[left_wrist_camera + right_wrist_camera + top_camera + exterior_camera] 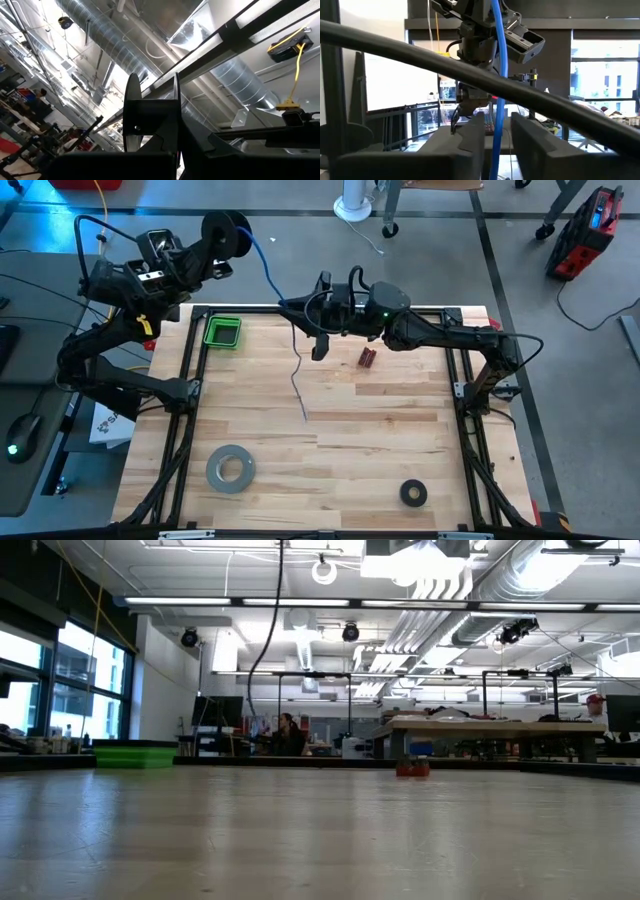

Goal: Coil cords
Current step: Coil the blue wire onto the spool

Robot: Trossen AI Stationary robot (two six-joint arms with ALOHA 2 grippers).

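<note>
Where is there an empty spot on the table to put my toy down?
Bare wood lies between the grey tape roll and black ring, and below the cord tail. It is crowded up top, near the green bin, right gripper and red thing.

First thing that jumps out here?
The blue cord, strung in the air from the black spool held by the shut left gripper past the table's far edge. It runs between the right gripper's fingers, then trails onto the table.

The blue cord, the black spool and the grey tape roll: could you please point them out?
blue cord (268,272), high view, stretch between the arms
black spool (225,230), high view, flange
grey tape roll (214,472), high view, ring's left side
</note>
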